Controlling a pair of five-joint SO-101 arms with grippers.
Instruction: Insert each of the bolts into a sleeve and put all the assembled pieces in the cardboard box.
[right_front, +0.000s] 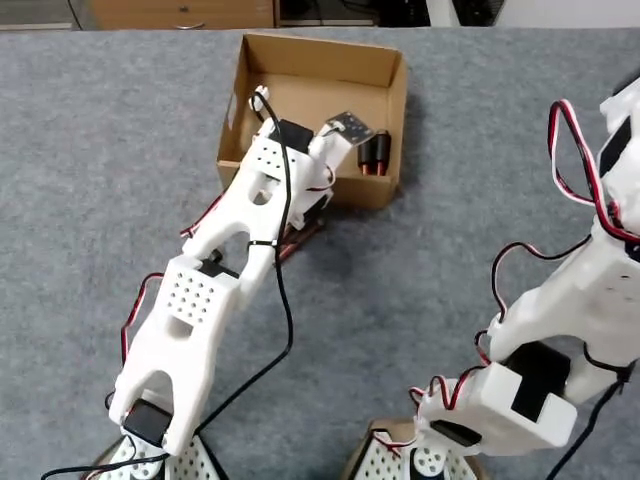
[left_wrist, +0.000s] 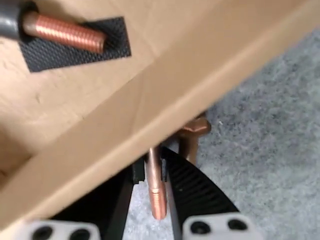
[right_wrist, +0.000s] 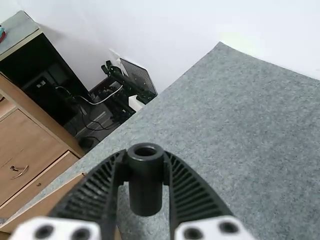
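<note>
The cardboard box (right_front: 320, 46) stands at the back of the grey mat. Two assembled pieces (right_front: 373, 152), black sleeves with copper bolts, lie in its right corner; one of them (left_wrist: 60, 31) appears in the left wrist view. My left gripper (left_wrist: 152, 162) is just outside the box's near wall (left_wrist: 150, 100), part open around a bare copper bolt (left_wrist: 156, 192) whose threaded end shows between the fingers. My left arm (right_front: 255, 200) stretches from the front edge to the box. My right gripper (right_wrist: 145, 165) is raised off the table, shut on a black sleeve (right_wrist: 145, 180) with its bore facing outward.
The right arm (right_front: 560, 330) is folded up at the right side of the table, with red and black cables looping around it. Wooden drawers (right_wrist: 30, 150) and a dark shelf stand beyond the mat's far edge. Open grey mat lies between the arms.
</note>
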